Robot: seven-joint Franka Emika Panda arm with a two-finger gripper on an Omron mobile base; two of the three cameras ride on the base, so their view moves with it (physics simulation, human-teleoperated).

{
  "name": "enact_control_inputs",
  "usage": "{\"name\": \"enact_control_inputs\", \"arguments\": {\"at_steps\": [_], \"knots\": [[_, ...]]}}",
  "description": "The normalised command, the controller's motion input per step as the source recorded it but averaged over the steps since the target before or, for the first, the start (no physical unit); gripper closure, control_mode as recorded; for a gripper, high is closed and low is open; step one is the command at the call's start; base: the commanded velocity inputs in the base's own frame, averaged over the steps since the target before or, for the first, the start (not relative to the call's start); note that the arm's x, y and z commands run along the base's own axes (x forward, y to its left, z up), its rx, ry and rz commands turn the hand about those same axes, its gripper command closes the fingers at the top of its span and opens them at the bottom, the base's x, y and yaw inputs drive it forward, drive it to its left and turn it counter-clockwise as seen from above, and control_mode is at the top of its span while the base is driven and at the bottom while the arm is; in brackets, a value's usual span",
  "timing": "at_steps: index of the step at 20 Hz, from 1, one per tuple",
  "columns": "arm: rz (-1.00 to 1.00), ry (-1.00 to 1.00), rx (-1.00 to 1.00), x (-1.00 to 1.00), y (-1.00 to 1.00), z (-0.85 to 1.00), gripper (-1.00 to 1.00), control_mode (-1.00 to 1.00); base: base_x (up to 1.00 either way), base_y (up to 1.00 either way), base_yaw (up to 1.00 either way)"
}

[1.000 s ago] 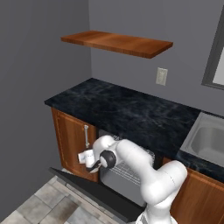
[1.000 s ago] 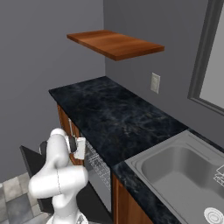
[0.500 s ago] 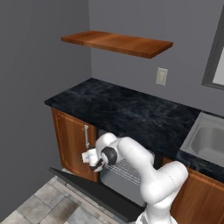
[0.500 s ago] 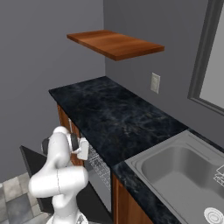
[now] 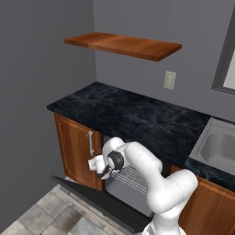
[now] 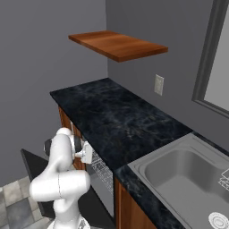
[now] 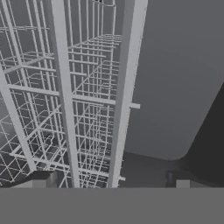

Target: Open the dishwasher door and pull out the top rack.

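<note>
The dishwasher door (image 5: 87,195) is a dark grey panel tilted partway open in front of the machine; from the right it shows as a dark slab (image 6: 32,166). The top rack (image 5: 131,176), a silver-white wire basket, sits in the opening under the counter, its wires (image 6: 101,168) just showing. My gripper (image 5: 103,172) is at the rack's front left corner. In the hand view the rack's grid (image 7: 65,109) is very close. A thick front rail (image 7: 127,87) runs between my widely spread fingertips (image 7: 43,180). The gripper (image 7: 113,181) is open around that rail.
A reddish-brown cabinet door (image 5: 75,147) with a vertical handle stands just left of the dishwasher. The black stone counter (image 5: 133,114) overhangs the opening, with a sink (image 6: 179,174) to the right and a wooden shelf (image 5: 124,44) above. The grey wall is close on the left.
The hand has edged a little to the right, closer in to the rack's front corner. Door and rack have stayed where they were.
</note>
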Motion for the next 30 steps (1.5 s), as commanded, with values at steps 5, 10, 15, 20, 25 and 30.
{"name": "enact_control_inputs", "arguments": {"at_steps": [5, 10, 15, 20, 25, 30], "knots": [[0.00, 0.00, 0.00, 0.00, -0.16, 0.00, -1.00, -1.00, 0.00, 0.00, 0.00], [0.00, 0.01, 0.00, 0.00, -0.11, -0.07, -1.00, -1.00, 0.00, 0.00, 0.00], [0.00, 0.07, 0.02, -0.04, -0.02, -0.19, -1.00, -1.00, 0.00, 0.00, 0.00], [0.00, 0.18, 0.08, -0.16, 0.00, -0.27, -1.00, -1.00, 0.00, 0.00, 0.00], [0.00, 0.20, 0.11, -0.11, 0.00, -0.25, -1.00, -1.00, 0.00, 0.00, 0.00], [0.00, 0.11, 0.08, 0.00, 0.00, -0.21, -1.00, -1.00, 0.00, 0.00, 0.00]]}}
